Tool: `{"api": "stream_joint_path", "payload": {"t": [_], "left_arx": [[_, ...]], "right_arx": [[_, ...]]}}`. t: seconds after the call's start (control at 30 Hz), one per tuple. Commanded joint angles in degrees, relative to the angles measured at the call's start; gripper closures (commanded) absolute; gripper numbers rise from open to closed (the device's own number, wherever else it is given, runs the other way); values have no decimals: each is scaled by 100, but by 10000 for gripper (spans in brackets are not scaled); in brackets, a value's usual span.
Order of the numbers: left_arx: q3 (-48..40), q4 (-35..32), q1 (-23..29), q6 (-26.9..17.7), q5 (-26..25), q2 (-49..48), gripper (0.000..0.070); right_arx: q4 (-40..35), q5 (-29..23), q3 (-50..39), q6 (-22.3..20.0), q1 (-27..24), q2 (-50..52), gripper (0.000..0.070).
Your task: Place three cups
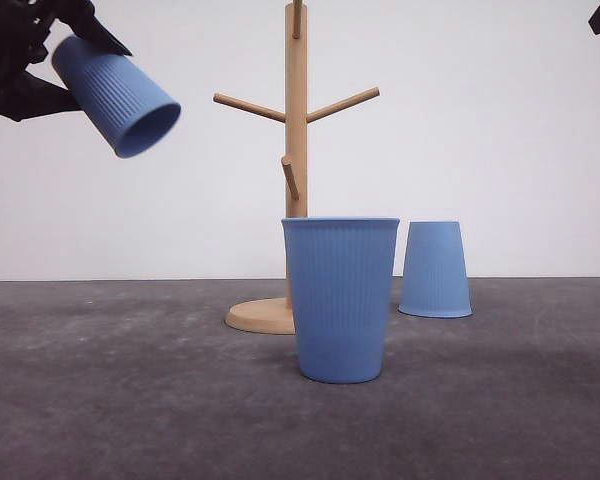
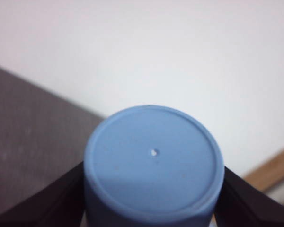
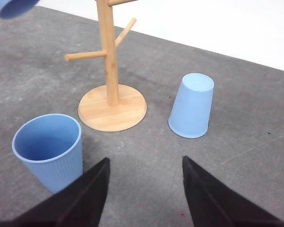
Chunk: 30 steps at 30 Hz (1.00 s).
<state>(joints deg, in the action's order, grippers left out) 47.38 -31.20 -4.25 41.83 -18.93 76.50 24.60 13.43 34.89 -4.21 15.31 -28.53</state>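
Your left claw (image 1: pixel 40 55) is clamped on 1 blue cup (image 1: pixel 115 93), held high at the left and tilted with its mouth down toward the wooden stand (image 1: pixel 294 170). A 2nd cup (image 1: pixel 340 298) stands upright on the counter (image 1: pixel 100 400) before the stand; the 3rd cup (image 1: pixel 435 270) sits upside down right of it. Your right claw (image 3: pixel 144 194) hangs spread and empty above.

We see soft, even light and faint shadows on the table (image 1: pixel 100 400); the background behind the held cup is blurred, while both other views stay sharp.
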Motion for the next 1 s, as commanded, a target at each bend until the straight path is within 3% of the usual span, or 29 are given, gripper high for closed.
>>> {"api": "stream_joint_path", "payload": {"t": [0.0, 0.3, 0.63, 0.97], "left_arx": [[61, -463, -65, 286, 189, 66, 398], [74, -852, -558, -252, 482, 108, 388], [271, -1216, -638, 170, 539, 631, 389], [563, -1342, -784, 239, 301, 1020, 389]], "right_arx": [[-57, 9, 46, 81, 20, -17, 391], [-61, 9, 46, 79, 20, -20, 391], [-59, 10, 46, 81, 20, -20, 391], [-57, 11, 46, 80, 20, -19, 391]]}}
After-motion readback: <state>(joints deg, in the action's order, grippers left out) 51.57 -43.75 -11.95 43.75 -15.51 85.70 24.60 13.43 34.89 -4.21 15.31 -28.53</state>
